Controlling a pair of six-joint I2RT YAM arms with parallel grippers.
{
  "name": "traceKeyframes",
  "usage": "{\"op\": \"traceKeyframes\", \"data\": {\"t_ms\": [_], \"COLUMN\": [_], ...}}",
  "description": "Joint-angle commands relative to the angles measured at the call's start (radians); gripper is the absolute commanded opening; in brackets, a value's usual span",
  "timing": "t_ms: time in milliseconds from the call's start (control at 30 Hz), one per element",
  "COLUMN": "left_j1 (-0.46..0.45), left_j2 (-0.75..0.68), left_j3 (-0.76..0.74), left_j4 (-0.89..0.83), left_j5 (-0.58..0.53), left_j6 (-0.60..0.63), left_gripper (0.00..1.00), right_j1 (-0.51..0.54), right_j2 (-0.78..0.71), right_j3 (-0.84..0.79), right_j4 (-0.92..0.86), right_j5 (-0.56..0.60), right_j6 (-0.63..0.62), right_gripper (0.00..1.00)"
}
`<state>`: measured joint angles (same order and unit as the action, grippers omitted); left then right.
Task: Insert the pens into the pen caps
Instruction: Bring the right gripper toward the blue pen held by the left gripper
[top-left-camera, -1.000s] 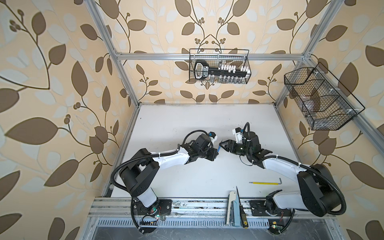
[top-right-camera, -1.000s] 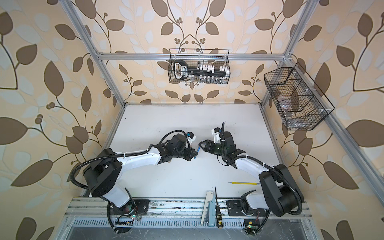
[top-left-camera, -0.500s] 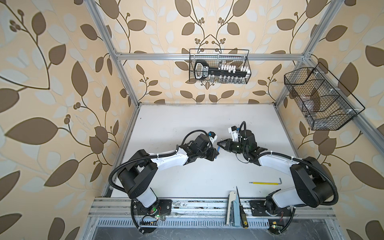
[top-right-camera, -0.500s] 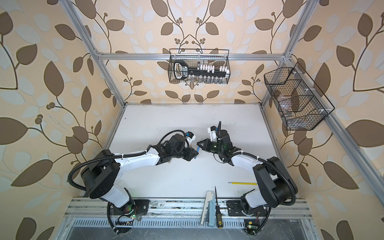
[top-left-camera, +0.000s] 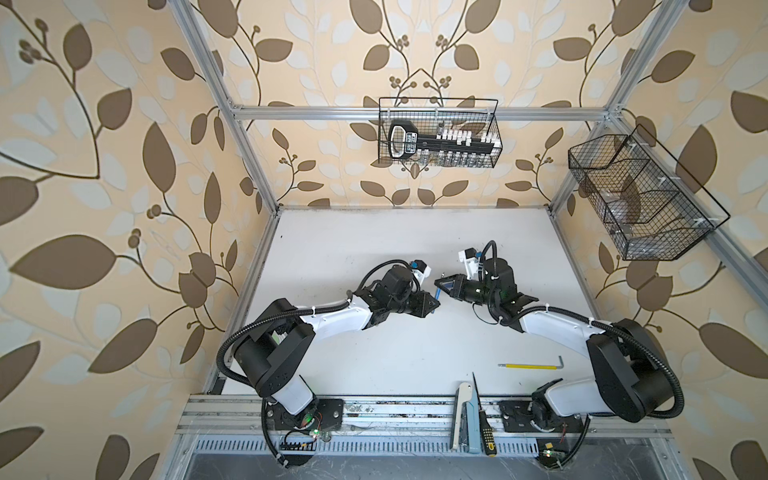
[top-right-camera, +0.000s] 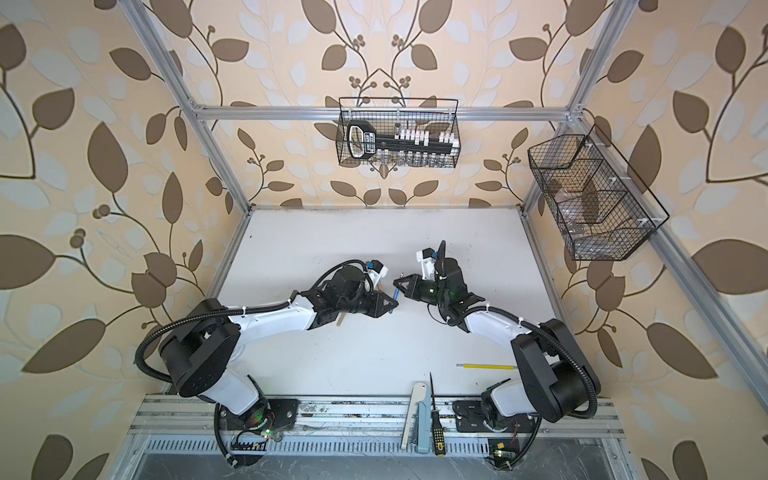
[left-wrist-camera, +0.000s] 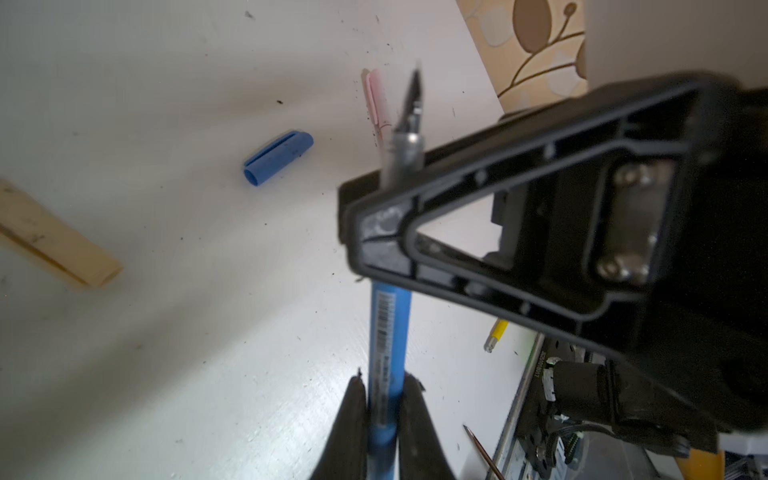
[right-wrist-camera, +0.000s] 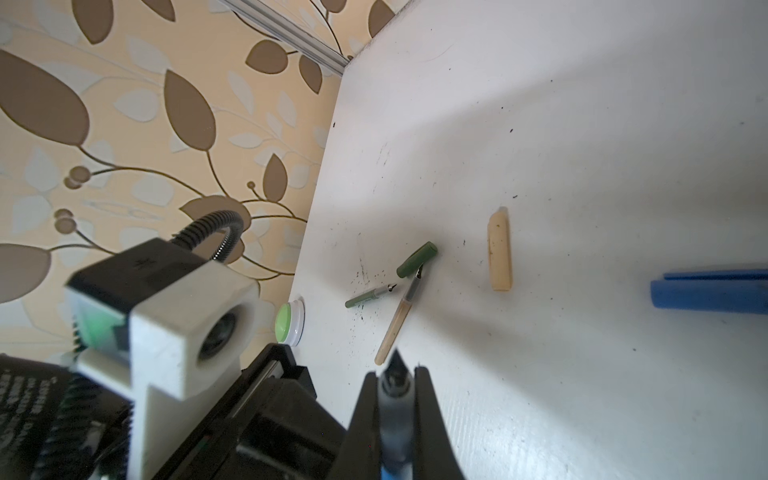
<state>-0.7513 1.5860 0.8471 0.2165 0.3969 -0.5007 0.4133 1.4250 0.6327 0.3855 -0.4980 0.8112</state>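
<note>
in both top views the arms meet over the middle of the worktop (top-left-camera: 374, 249). the blue pen (top-left-camera: 437, 295) bridges the small gap between them. the left end effector (top-left-camera: 432, 306) has the end nearer its own arm, and the right end effector (top-left-camera: 439, 285) has the other. a second ago the right one stood off from the pen with its jaws spread; it has since swung in and closed on it.

in the left wrist view the left end effector is clamped on the pen's blue barrel. further along, the right one is pinched together on the grey section just behind the nib (left-wrist-camera: 413, 95). the blue cap (left-wrist-camera: 278, 158) lies flat on the worktop, well apart from the pen. a pale pink piece (left-wrist-camera: 378, 99) with a clip lies beyond the nib; cap or pen, i cannot tell.

in the right wrist view the grey section sits between the right fingers (right-wrist-camera: 365, 407). beyond the pen's nib end lie the tan pen (right-wrist-camera: 395, 324), green pen (right-wrist-camera: 370, 296), green cap (right-wrist-camera: 417, 259) and tan cap (right-wrist-camera: 498, 249), none joined.

the pen is now held at both ends, which i read as a hand-over or a re-seat before capping. the right grip sits where a cap must slide on, so one arm likely has to release and fetch the blue cap.
</note>
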Motion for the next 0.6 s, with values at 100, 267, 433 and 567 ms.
{"op": "traceKeyframes", "data": {"t_ms": [100,267,433,567], "left_j1": [0.005,0.006,0.006,0.006], "left_j2": [-0.001,-0.004,-0.017,-0.020], "left_j3": [0.016,0.020,0.008,0.000], "left_j4": [0.056,0.070,0.067,0.067], "left_j5": [0.053,0.073,0.066,0.059], "left_j6": [-0.005,-0.011,-0.012,-0.010], "left_gripper": [0.04,0.24,0.28,0.21], "right_j1": [0.010,0.013,0.016,0.024], "right_j2": [-0.016,-0.015,-0.006,-0.006], "right_j3": [-0.011,-0.006,-0.011,-0.014], "right_j4": [0.038,0.060,0.087,0.093], "right_j5": [0.010,0.007,0.001,0.002], "right_j6": [0.018,0.031,0.040,0.045], "right_gripper": [0.00,0.00,0.00,0.00]}}
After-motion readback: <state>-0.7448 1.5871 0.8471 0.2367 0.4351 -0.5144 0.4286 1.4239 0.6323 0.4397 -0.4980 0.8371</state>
